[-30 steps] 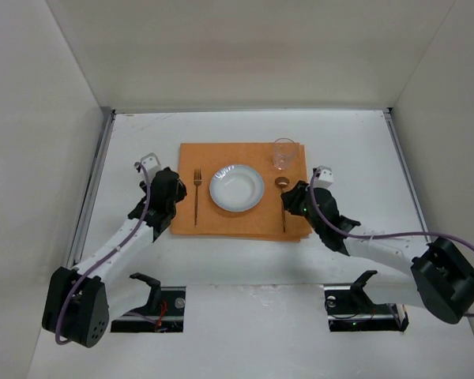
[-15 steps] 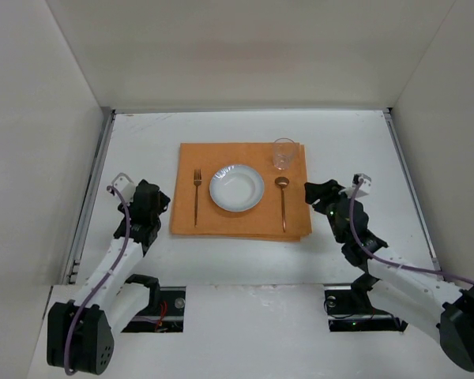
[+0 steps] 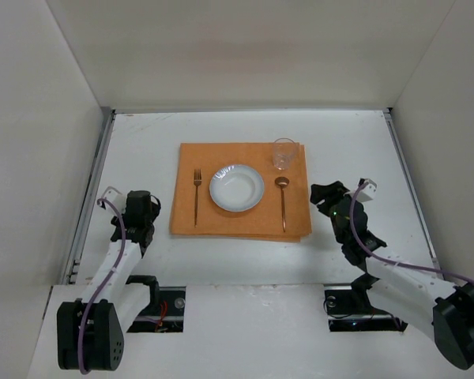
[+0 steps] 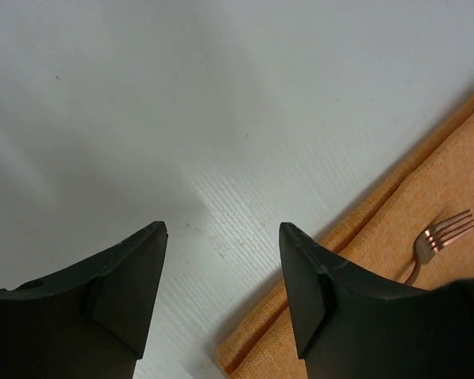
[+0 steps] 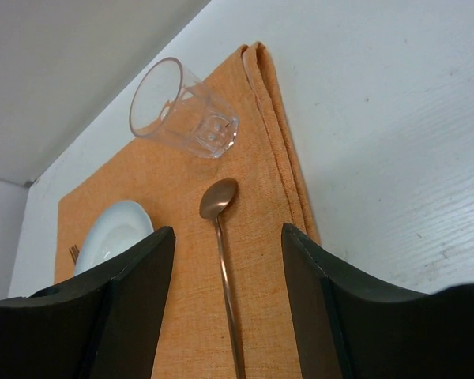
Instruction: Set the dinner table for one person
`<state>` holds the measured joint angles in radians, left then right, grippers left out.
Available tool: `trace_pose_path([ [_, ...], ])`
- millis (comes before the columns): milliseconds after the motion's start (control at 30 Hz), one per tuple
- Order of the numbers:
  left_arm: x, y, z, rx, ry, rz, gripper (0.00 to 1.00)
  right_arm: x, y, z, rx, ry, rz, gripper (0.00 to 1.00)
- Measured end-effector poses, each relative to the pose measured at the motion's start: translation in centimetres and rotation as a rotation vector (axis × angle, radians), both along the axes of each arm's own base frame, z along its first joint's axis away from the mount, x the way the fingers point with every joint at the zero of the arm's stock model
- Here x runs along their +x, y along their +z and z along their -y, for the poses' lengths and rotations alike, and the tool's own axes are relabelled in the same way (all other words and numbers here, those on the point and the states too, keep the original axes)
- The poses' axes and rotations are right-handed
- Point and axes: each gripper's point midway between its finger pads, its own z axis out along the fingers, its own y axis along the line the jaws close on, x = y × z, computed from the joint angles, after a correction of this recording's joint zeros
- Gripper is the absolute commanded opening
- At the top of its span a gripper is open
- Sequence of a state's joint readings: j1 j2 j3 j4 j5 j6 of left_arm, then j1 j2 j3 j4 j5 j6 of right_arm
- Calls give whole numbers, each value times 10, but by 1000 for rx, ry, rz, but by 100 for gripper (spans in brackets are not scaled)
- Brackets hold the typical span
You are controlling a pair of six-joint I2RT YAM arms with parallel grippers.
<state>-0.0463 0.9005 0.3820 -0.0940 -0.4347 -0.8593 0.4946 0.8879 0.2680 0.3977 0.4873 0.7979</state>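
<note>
On the white dinner table lies an orange placemat. It carries a white plate, a copper fork to the plate's left, a copper spoon to its right and a clear glass at the far right corner. My left gripper hovers open and empty just off the mat's left edge; its wrist view shows the gripper, the mat's corner and the fork tines. Right of the mat my right gripper is open and empty; its wrist view frames the spoon between the fingers, with the glass and plate beyond.
Thin metal strips run along the table's left and right edges, with white walls close around on three sides. The two arm bases stand at the near edge. Bare tabletop lies right of the placemat.
Both arms have drawn back from the placemat, the left one leftward, the right one rightward. Both grippers opened wider. Fork and spoon stay lying on the mat.
</note>
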Motion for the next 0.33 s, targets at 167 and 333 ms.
trace_pose_path([
  [167, 2, 0, 2, -22, 1, 10, 53, 1, 3, 0, 12, -3, 11, 63],
  [333, 5, 2, 1, -28, 8, 23, 53, 1, 4, -1, 14, 0, 15, 61],
])
